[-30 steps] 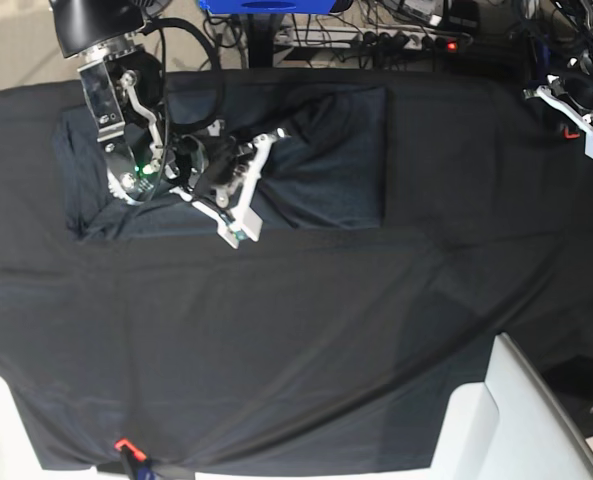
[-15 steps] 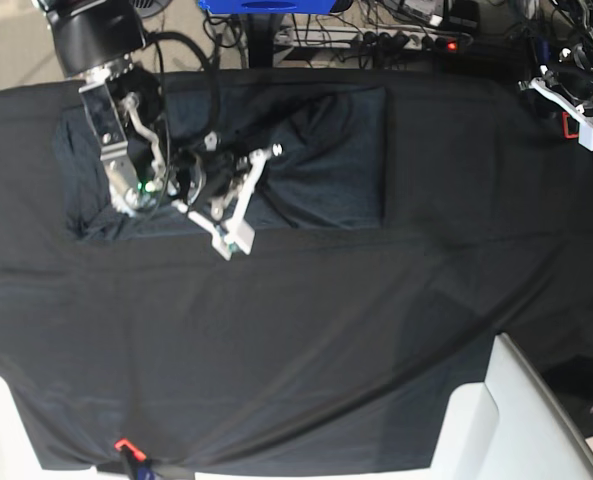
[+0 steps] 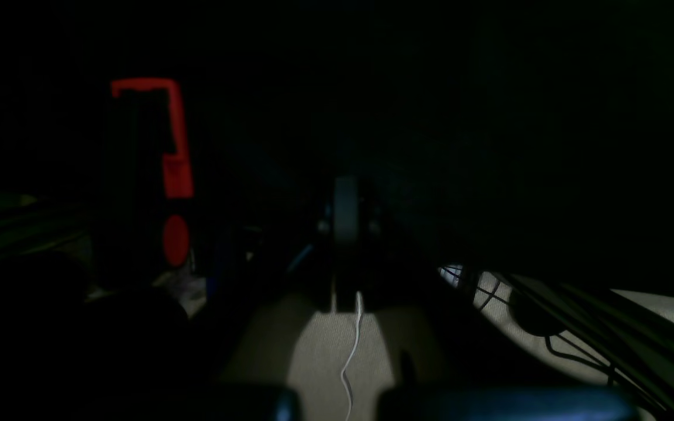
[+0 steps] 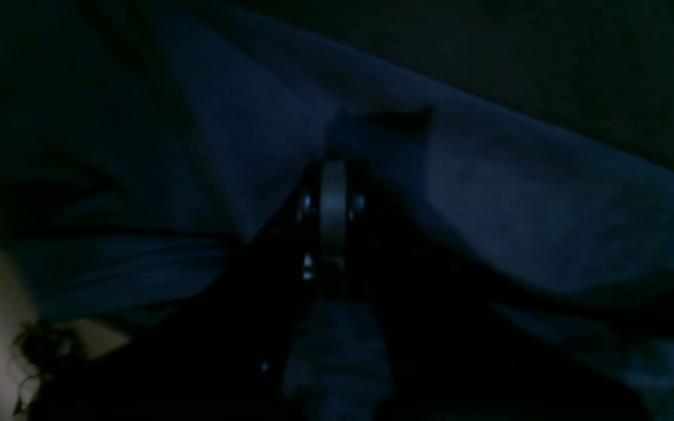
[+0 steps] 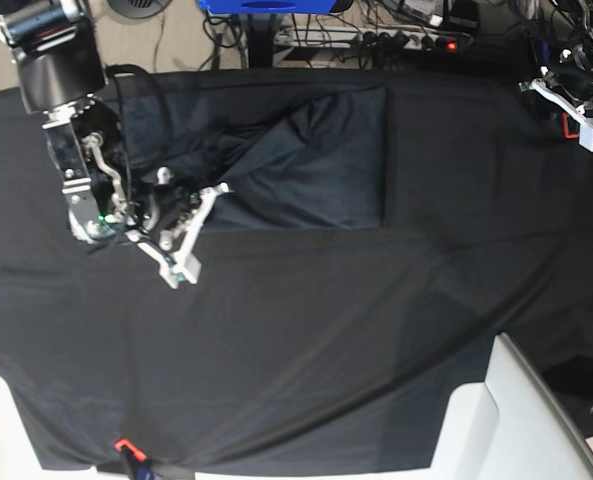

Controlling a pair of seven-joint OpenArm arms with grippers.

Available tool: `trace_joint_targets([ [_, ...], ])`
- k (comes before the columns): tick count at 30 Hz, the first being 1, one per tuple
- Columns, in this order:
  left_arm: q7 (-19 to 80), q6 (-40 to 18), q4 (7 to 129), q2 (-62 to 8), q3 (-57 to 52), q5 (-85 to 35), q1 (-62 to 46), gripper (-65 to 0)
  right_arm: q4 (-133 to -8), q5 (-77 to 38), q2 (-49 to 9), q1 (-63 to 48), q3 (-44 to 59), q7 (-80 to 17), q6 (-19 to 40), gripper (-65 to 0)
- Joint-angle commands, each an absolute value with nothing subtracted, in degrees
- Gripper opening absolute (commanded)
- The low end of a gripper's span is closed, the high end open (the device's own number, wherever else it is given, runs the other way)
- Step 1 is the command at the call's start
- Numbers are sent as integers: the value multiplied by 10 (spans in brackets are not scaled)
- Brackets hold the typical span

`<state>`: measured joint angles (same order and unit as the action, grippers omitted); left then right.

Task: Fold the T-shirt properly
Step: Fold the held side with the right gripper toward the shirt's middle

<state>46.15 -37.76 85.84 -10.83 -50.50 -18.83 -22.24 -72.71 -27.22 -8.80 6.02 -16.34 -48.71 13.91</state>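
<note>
The T-shirt (image 5: 316,165) lies at the back of the table as a dark charcoal block, straight along its right side and bunched into diagonal folds at its left. My right gripper (image 5: 222,188) is at that bunched left end, shut on a pinch of the cloth. In the right wrist view the closed right gripper (image 4: 334,161) bites a raised ridge of bluish T-shirt (image 4: 489,193) fabric. My left arm (image 5: 576,100) hangs over the table's back right corner. Its left gripper (image 3: 346,196) is shut with nothing in it, just above the table cloth.
A black table cloth (image 5: 296,340) covers the table. A red clamp (image 5: 571,128) (image 3: 174,152) sits at the back right corner beside the left arm. White furniture (image 5: 516,420) stands at the front right, and cables (image 5: 406,35) lie on the floor behind.
My right arm has swung left and toward the front, dragging the pinched T-shirt cloth with it and bunching the shirt's left part. The left arm sank slightly at first, then stayed still.
</note>
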Motion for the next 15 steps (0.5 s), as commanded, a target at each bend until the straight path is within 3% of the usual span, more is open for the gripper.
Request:
trace_joint_targets([
  [1, 455, -378, 866, -118, -509, -194, -225, -650, -737, -281, -92, 78, -160, -463, 141, -648],
  [7, 455, -378, 865, -118, -509, -193, -216, -650, -767, -281, -112, 75, -161, -423, 141, -648],
  [15, 455, -378, 847, -118, -509, -193, -202, -650, -893, -284, -83, 14, -162, -537, 144, -648],
])
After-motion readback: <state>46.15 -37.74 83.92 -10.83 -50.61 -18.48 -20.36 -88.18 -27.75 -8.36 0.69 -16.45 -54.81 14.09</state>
